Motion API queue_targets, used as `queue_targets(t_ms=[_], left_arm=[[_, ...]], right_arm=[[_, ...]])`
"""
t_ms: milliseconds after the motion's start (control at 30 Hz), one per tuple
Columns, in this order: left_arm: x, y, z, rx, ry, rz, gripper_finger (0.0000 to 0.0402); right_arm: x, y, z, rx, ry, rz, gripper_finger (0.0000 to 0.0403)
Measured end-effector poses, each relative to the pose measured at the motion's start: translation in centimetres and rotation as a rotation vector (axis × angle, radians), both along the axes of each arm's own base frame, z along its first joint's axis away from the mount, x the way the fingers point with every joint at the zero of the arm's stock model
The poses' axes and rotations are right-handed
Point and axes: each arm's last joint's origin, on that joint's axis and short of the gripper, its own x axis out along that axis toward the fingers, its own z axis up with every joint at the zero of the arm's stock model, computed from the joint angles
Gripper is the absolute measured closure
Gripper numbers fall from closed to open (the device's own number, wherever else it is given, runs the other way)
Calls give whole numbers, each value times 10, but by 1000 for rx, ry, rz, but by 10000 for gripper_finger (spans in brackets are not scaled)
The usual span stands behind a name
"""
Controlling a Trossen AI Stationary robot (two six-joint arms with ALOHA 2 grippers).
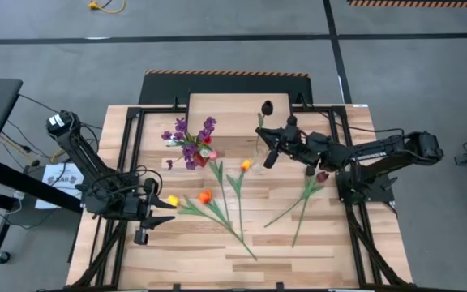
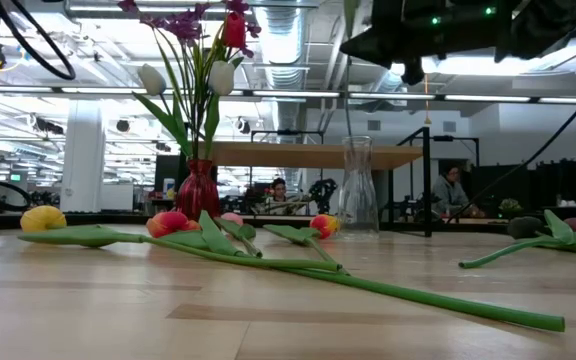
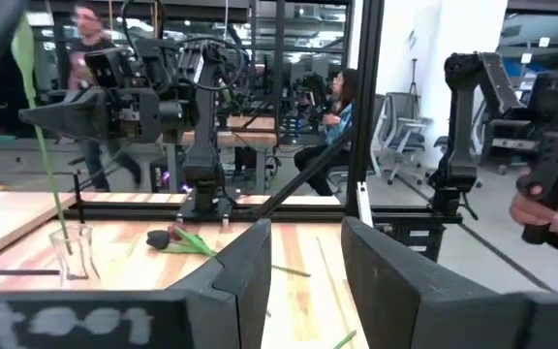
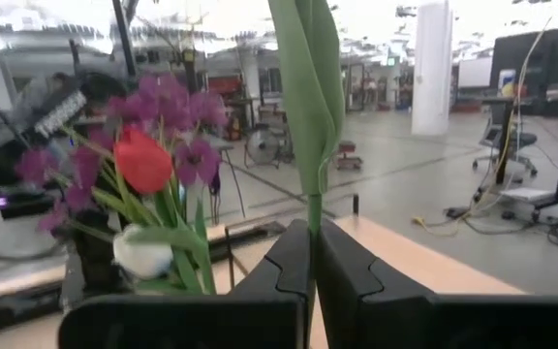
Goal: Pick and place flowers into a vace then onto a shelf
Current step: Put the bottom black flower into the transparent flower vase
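Gripping black tulip stem (image 4: 310,145) | R gripper (image 4: 314,254) above clear vase (image 2: 357,188)

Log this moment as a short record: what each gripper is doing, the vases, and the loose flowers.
right gripper: shut on a green stem, above the clear vase
left gripper: open, holding nothing, at the table's left side
red vase: upright, holding purple sprigs and tulips
loose flowers: lying flat on the table
shelf: nothing seen on it
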Motion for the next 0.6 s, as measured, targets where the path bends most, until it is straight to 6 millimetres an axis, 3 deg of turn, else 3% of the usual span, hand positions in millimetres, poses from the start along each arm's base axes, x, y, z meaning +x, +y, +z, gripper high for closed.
queue_targets(t_ms=[300, 600], left_arm=[[-1, -2, 11, -85, -96, -156, 285], [2, 1, 12, -97, -105, -142, 285]], right_arm=[[0, 0, -8, 44, 66, -5, 366], [0, 4, -18, 103, 156, 13, 242]])
